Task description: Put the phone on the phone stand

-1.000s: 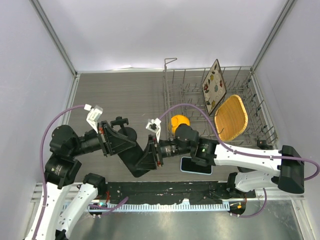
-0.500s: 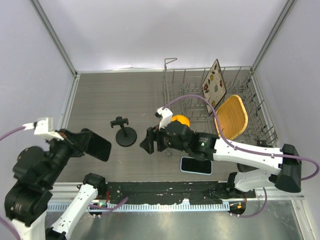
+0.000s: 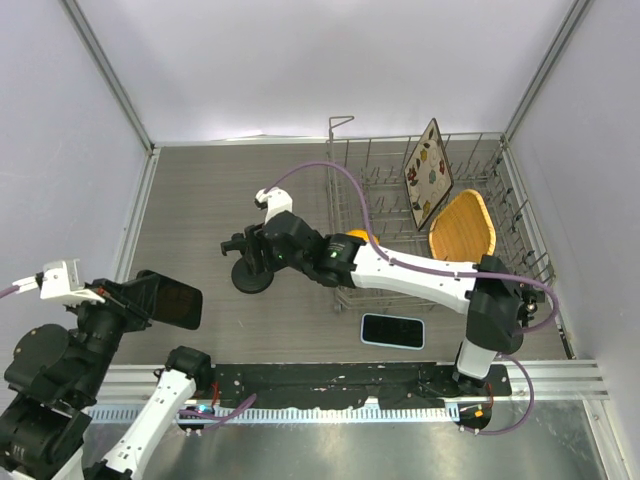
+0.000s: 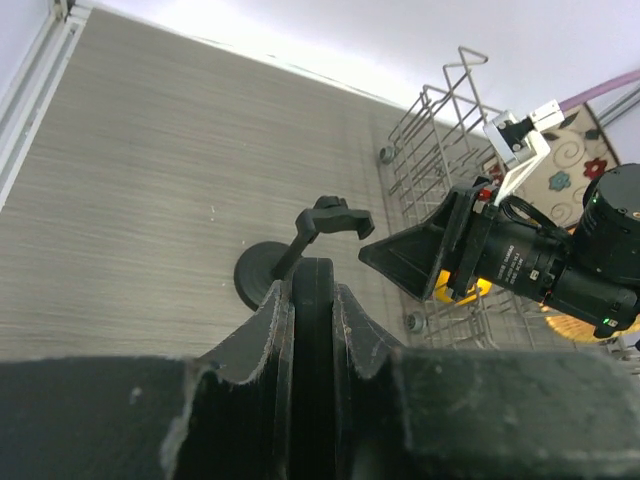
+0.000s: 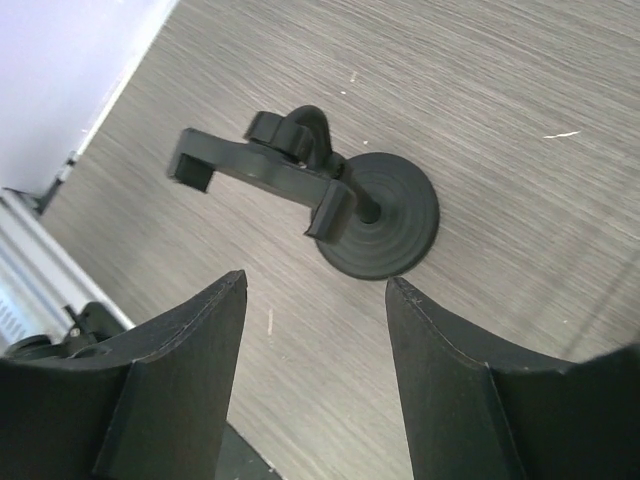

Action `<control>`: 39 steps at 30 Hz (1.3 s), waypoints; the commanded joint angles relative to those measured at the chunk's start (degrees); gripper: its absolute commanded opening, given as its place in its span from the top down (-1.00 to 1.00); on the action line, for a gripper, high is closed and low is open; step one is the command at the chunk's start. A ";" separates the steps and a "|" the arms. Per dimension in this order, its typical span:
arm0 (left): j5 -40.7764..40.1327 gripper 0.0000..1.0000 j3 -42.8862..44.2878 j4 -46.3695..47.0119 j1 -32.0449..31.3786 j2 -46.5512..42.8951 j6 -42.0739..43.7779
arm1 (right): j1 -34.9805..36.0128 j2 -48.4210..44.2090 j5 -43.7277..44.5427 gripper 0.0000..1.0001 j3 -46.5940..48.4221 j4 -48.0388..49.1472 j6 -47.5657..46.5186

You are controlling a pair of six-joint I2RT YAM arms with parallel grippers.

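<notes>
The phone (image 3: 392, 330), dark with a pale rim, lies flat on the table near the front, with no gripper on it. The black phone stand (image 3: 248, 268) stands upright on its round base left of centre. It also shows in the left wrist view (image 4: 300, 240) and the right wrist view (image 5: 340, 200). My right gripper (image 3: 245, 250) is open and empty, hovering right over the stand, with the stand's base just beyond its fingertips (image 5: 232, 290). My left gripper (image 3: 170, 303) is shut on a dark, flat object, raised at the front left, well away from the stand and the phone.
A wire dish rack (image 3: 400, 155) fills the back right. It holds a patterned plate (image 3: 428, 172), a wooden plate (image 3: 462, 235) and an orange object (image 3: 362, 238). The right arm stretches across the table's middle. Walls close in the left, right and back.
My right arm has moved toward the back from the table's middle to over the stand. My left arm has pulled back from the stand to the front left. The phone has not moved.
</notes>
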 commanded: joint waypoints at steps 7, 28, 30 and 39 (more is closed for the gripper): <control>3.02 1.00 -5.54 5.77 -0.70 -0.22 0.57 | 0.07 6.24 6.23 -0.20 9.05 -2.82 -4.23; 5.13 0.99 -8.44 6.21 -0.70 -0.13 0.39 | 0.69 9.49 10.44 0.13 13.45 -2.82 -5.99; 5.39 1.00 -8.53 6.21 -0.70 -0.13 0.30 | 0.69 9.67 10.62 0.32 13.71 -2.99 -6.17; 27.49 1.00 -14.31 16.80 -1.40 0.74 0.48 | 1.30 3.54 8.96 0.99 7.40 -6.42 -6.87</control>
